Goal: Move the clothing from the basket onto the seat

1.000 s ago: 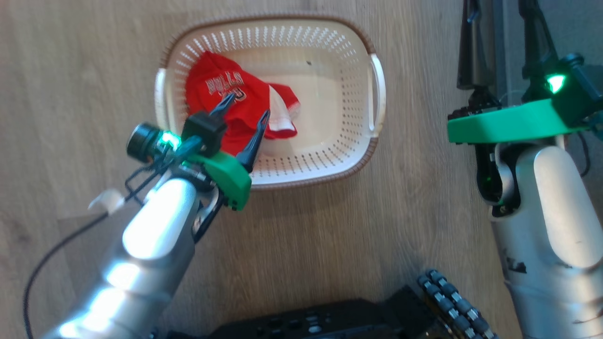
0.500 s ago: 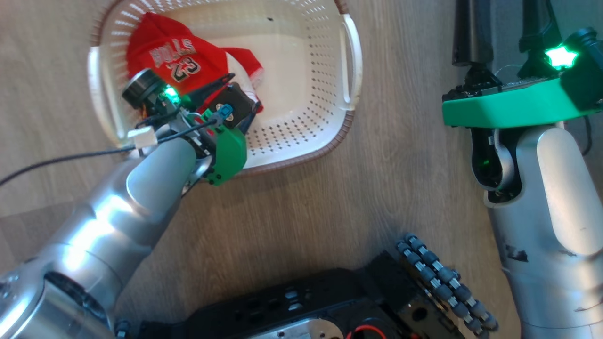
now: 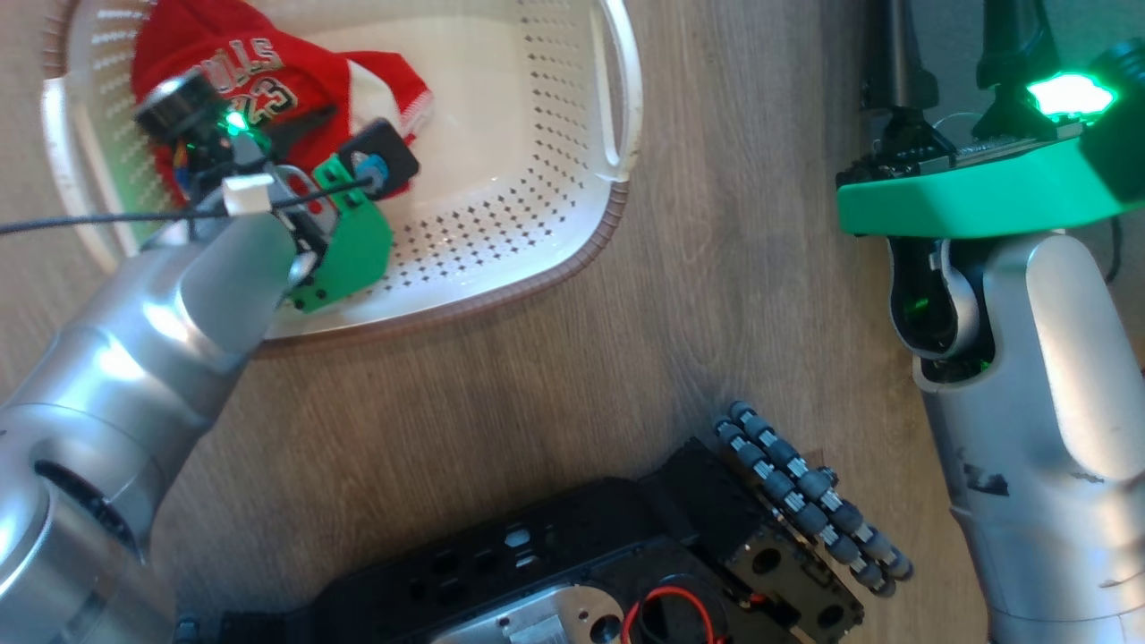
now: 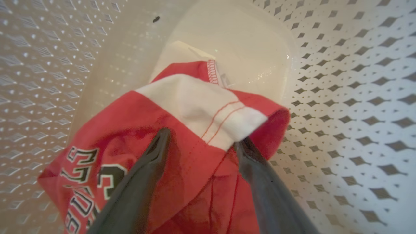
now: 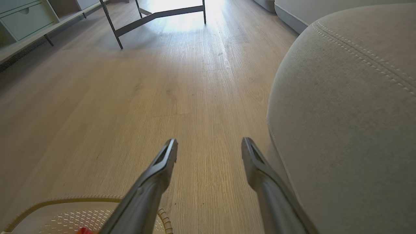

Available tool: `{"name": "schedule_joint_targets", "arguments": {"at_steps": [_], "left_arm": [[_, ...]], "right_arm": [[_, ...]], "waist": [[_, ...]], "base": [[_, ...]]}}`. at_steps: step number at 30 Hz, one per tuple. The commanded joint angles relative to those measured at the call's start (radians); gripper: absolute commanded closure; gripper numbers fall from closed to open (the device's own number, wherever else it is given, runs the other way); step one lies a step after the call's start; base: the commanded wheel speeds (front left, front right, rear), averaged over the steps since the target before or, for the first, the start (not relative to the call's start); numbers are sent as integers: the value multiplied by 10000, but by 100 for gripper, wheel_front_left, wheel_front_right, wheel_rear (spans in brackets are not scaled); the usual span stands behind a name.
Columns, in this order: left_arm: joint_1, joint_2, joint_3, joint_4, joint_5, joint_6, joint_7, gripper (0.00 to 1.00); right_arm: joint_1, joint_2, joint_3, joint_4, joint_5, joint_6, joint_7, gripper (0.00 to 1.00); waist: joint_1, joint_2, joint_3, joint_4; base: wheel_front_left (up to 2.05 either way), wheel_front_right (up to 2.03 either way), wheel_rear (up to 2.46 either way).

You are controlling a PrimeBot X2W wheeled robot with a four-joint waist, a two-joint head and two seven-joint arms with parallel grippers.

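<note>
Looks like the grasp step, not yet closed: reaches down into the basket (image 3: pixel 537 179) with the left claw (image 4: pixel 203 138), spread wide and planted astride a raised fold of the clothing (image 4: pixel 201 100), right where red cloth meets white panel. Finds the clothing bunched at the far left of the basket, none of it on the seat (image 5: pixel 351 113), away on the right. Holds the right claw (image 5: pixel 209 143) wide too, gripping nothing, above the wooden floor (image 5: pixel 130 97) just beside the seat. Calls next, probably, for pinching shut on that fold, lifting clear of the basket wall, then carrying it right to the seat. Cannot tell how many garments make up the heap, nor how much cloth lies under the fold. Loses one tip of the left claw behind its own wrist in the head view. Cuts off part of the lettering at the left wrist view's near edge, and much of the seat at the right wrist view's right edge.
</note>
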Motion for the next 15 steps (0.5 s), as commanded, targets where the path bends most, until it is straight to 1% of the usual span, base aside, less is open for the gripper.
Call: {"name": "schedule_joint_targets", "arguments": {"at_steps": [1, 8, 11, 12, 13, 15], "left_arm": [[17, 136, 7, 61, 116, -63, 54, 0], [-6, 29, -150, 694, 268, -50, 135, 0], [-21, -44, -84, 911, 137, -16, 126, 1], [-16, -65, -44, 995, 64, -17, 161, 68], [-14, -90, -14, 1042, -2, -20, 143, 100], [12, -100, 79, 1139, -158, -23, 75, 100]], "right_arm": [[271, 76, 107, -326, 102, 69, -49, 0], [506, 76, -31, -340, 229, 69, -49, 0], [572, 76, -72, -338, 270, 69, -49, 0], [589, 76, -74, -336, 274, 69, -49, 0], [600, 76, -74, -331, 278, 69, -49, 0], [604, 76, -85, -319, 290, 69, -49, 0]], "waist": [[-1, 0, 106, -133], [-1, 0, 138, -230], [-1, 0, 138, -237], [-1, 0, 133, -239], [-1, 0, 126, -240], [-1, 0, 104, -235]], "base": [[0, 0, 0], [0, 0, 0], [0, 0, 0], [0, 0, 0], [0, 0, 0], [0, 0, 0]]}}
